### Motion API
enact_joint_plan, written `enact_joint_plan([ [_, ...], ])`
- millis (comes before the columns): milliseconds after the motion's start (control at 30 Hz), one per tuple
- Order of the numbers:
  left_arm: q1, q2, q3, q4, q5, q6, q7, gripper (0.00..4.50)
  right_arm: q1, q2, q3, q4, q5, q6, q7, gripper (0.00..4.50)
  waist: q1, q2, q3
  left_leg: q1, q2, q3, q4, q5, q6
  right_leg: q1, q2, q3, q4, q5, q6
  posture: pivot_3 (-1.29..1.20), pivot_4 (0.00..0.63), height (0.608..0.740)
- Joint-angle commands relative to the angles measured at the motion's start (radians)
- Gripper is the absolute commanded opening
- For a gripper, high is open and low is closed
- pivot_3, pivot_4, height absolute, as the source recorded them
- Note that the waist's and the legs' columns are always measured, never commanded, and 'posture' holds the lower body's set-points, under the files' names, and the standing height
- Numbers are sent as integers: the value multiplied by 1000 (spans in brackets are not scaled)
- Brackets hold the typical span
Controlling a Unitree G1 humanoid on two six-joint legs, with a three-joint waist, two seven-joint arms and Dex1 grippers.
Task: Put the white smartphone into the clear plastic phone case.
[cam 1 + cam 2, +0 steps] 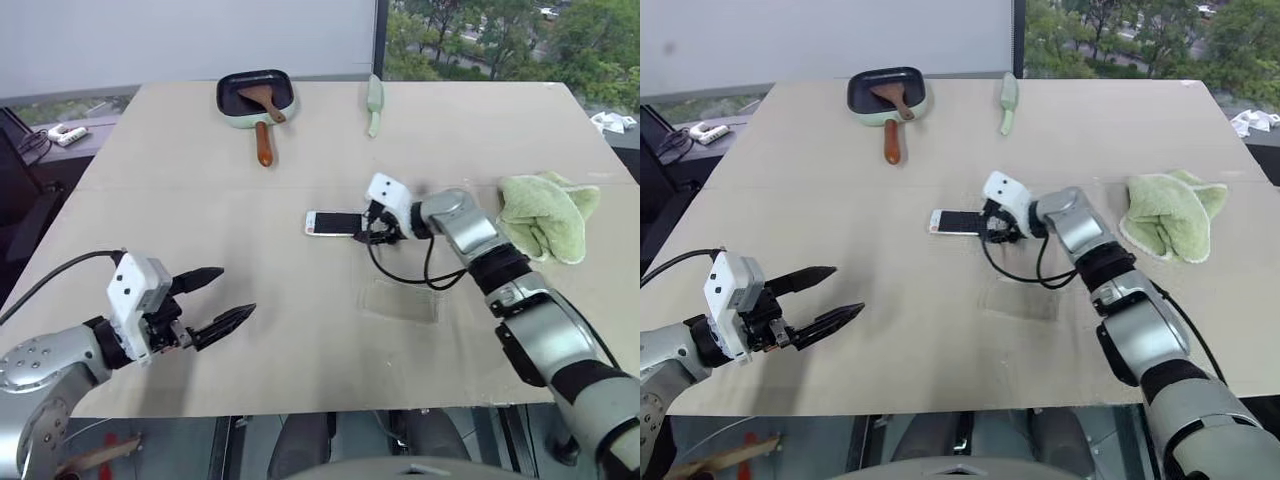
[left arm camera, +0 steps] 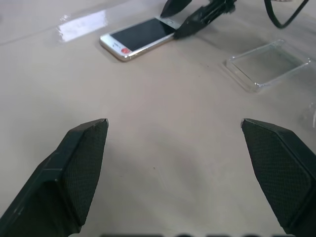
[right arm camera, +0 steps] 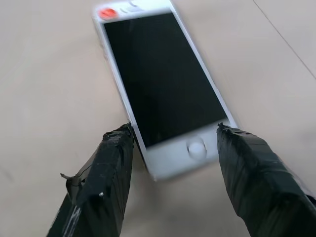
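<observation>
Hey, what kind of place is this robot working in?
Probably an upper-floor office or lab: a large beige worktable stands by a window overlooking treetops, with a pale roller blind drawn beside it, and cables and small gadgets on a side desk.

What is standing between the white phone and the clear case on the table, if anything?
Nothing visible. The white smartphone lies flat with the right claw straddling its home-button end. The clear plastic phone case lies nearer the robot, with only bare table between them.
</observation>
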Motion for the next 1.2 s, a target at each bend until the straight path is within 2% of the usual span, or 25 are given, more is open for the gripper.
enact_joint_plan([
  [33, -8, 6, 5, -4, 2, -19, -6, 4500, 27, -73, -28, -29, -5, -25, 34, 2747, -3, 1, 0, 0, 0, 0, 0, 0, 0, 0, 0, 0, 0, 0, 0, 0, 150, 740],
  [133, -7, 8, 6, -1, 2, -21, -9, 4500, 14, -79, -51, -56, 31, -35, 61, 3545, -9, 1, 1, 0, 1, 1, -1, 0, 0, -1, 1, 1, -1, 0, 0, 0, 150, 740],
  [167, -7, 8, 6, 0, 2, -22, -10, 4500, 7, -76, -51, -59, 38, -37, 71, 4090, -13, 1, 1, -1, 1, 1, -1, 0, 0, -1, 2, 1, -1, 0, 0, 0, 150, 740],
  [200, -7, 9, 6, 1, 3, -22, -11, 4500, -3, -69, -53, -52, 40, -43, 75, 4452, -17, 1, 1, -1, 2, 1, -1, 0, 0, -2, 3, 2, -1, 0, 0, 0, 150, 740],
  [433, -9, 17, 20, 5, 4, -23, -17, 4500, -89, 12, -35, 117, 21, -154, 103, 4452, -34, 2, 2, -1, 3, 2, -1, 0, 0, -2, 5, 3, -1, 0, 0, 0, 150, 740],
  [567, 4, 17, 32, -2, 3, -24, -16, 4500, -167, 95, -39, 304, -16, -282, 25, 4452, -33, 2, 2, -1, 3, 2, -1, 0, 0, -2, 5, 3, -1, 0, 0, 0, 150, 740],
  [800, 18, 13, 44, -14, 0, -24, -8, 4500, -244, 205, -53, 513, -46, -390, -8, 4452, -33, 2, 2, -2, 3, 2, -2, 2, -4, -2, 3, 3, -2, 0, 0, 0, 150, 740],
  [1033, 20, 14, 47, -18, 0, -23, -1, 4500, -264, 240, -39, 609, -94, -410, 2, 4452, -51, 2, 2, 0, 3, 1, -2, 1, -3, -2, 0, 3, 0, 0, -1, 0, 150, 740],
  [1200, 31, 12, 56, -23, -2, -23, 0, 4500, -252, 227, -7, 605, -141, -425, 88, 4452, -57, 2, 2, 0, 3, 1, -3, 1, -3, -2, -1, 3, 0, 0, -1, 0, 150, 740],
])
